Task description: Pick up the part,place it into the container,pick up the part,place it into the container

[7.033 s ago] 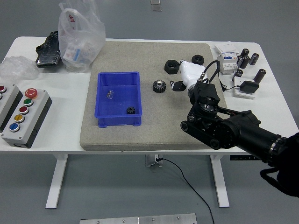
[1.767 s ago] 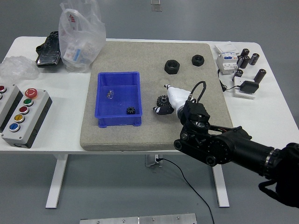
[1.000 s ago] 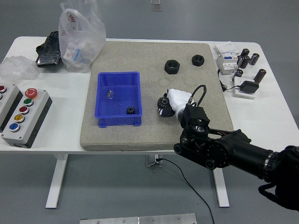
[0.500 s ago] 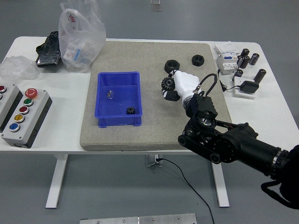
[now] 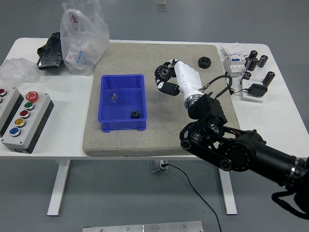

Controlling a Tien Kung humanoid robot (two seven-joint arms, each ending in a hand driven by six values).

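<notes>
Head view, as we log it: rectangular blue plastic container (image 5: 123,102) on a coarse grey felt mat (image 5: 159,140). Right hand (image 5: 173,77), white shell with black fingers, is clamped around a dark toothed metal gear (image 5: 162,73), right of the container near the mat's far edge.

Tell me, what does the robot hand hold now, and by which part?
The right robot hand holds a dark gear, its fingers closed around the toothed rim.

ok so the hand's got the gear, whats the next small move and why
Probably carry it further left, over the blue bin. The right hand grips the gear above the grey mat, just right of the bin's rim, so releasing now would likely miss.
</notes>
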